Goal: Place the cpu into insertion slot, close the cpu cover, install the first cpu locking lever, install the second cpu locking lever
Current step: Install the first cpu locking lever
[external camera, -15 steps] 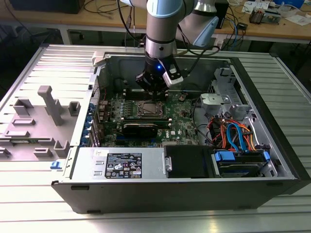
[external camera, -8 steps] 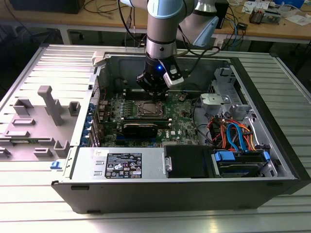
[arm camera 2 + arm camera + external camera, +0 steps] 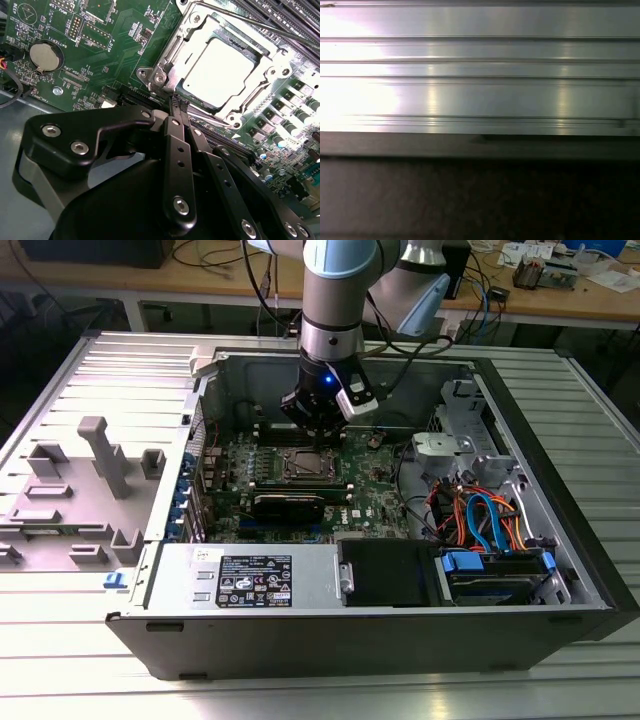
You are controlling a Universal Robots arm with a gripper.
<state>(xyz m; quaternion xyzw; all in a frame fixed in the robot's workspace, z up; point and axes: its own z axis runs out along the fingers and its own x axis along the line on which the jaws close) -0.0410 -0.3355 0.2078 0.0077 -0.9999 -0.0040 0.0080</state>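
— The cpu (image 3: 220, 72) sits in the insertion slot (image 3: 199, 97), with the cpu cover (image 3: 262, 67) down around it.
— And the gripper (image 3: 175, 103)?
— Fingers pinched together, tips at the slot's corner.

One arm (image 3: 335, 280), silver and pale blue: its last section hung vertical, wrist pointed straight down. One gripper (image 3: 176, 102), black: in the second wrist view its fingers (image 3: 178, 150) lay pressed together, tips touching.
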